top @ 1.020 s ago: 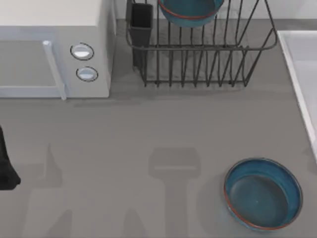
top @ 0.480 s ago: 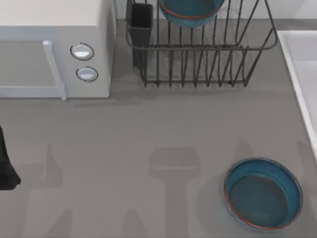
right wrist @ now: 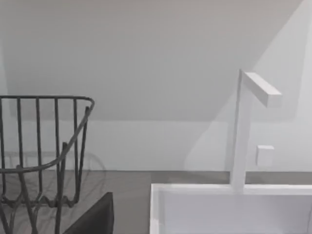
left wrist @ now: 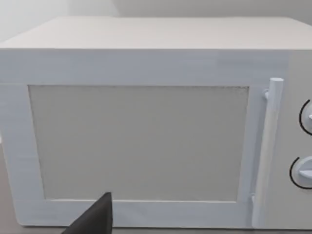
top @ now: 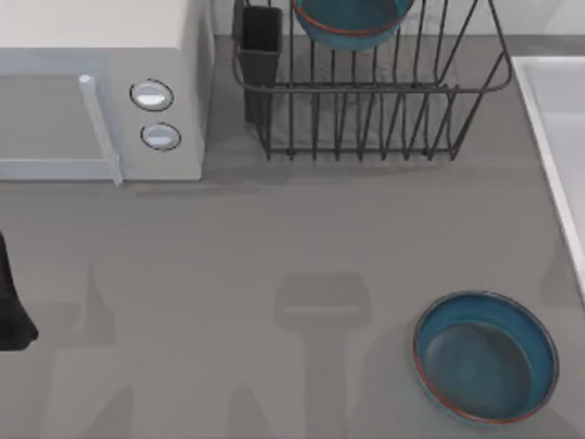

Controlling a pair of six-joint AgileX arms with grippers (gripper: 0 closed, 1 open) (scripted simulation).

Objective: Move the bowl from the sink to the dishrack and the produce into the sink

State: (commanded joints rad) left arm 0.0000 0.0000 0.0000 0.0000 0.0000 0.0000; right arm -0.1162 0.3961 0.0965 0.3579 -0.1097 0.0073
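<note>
The deep teal-blue bowl (top: 352,23) sits among the dark wire dishrack's (top: 375,101) upright bars, near the white-rimmed sink (right wrist: 229,207); whether either gripper's jaws are released or clenched, I cannot tell.

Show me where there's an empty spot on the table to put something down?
The biggest bare patch is the grey table between the microwave, the dishrack and the shallow blue dish. It is crowded at the far edge, where the microwave and dishrack sit close, the bowl in the rack, the sink at right.

Overhead table (top: 274,238), wrists facing microwave (left wrist: 146,136), sink (right wrist: 204,195)
</note>
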